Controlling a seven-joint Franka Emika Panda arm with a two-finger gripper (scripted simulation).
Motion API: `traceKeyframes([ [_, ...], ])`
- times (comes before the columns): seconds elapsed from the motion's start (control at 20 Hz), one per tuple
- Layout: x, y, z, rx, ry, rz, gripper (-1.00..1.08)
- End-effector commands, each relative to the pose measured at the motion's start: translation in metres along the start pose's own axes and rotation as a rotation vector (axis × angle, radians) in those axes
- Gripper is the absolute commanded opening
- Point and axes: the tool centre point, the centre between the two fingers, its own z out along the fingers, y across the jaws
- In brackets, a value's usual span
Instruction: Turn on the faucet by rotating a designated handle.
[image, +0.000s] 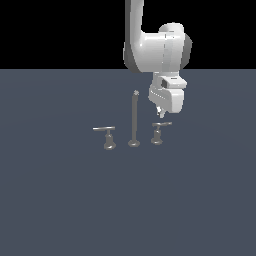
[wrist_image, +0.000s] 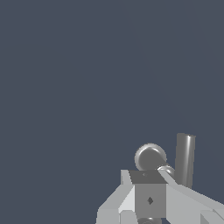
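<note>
The faucet stands mid-floor in the exterior view, its tall thin spout post (image: 134, 120) rising from a round foot. The designated handle (image: 159, 131), with the shorter lever bar on a stubby base, is just to the exterior view's right of the post. The longer-levered handle (image: 106, 136) is on the post's other side. My gripper (image: 160, 114) hangs directly over the designated handle, its tips just above the lever and not visibly touching it. In the wrist view the fingers (wrist_image: 148, 197) look pressed together, shut on nothing, with the handle's rounded top (wrist_image: 150, 156) just beyond them and a grey cylinder (wrist_image: 185, 158), apparently its lever bar, beside it.
A flat dark grey-blue floor (image: 60, 200) spreads around the faucet. The white arm (image: 155, 50) comes down from above, behind the designated handle.
</note>
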Motion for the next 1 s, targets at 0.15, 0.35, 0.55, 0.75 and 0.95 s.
traceKeyframes([
  [0.15, 0.006, -0.002, 0.022, 0.001, 0.001, 0.048, -1.0],
  [0.35, 0.008, -0.002, 0.026, 0.001, 0.001, 0.058, -1.0],
  [0.55, 0.008, -0.002, 0.026, 0.0, 0.001, 0.057, -1.0],
  [0.75, 0.015, 0.012, 0.026, 0.0, 0.001, 0.057, -1.0],
  [0.95, 0.023, 0.027, 0.026, 0.001, 0.001, 0.058, -1.0],
])
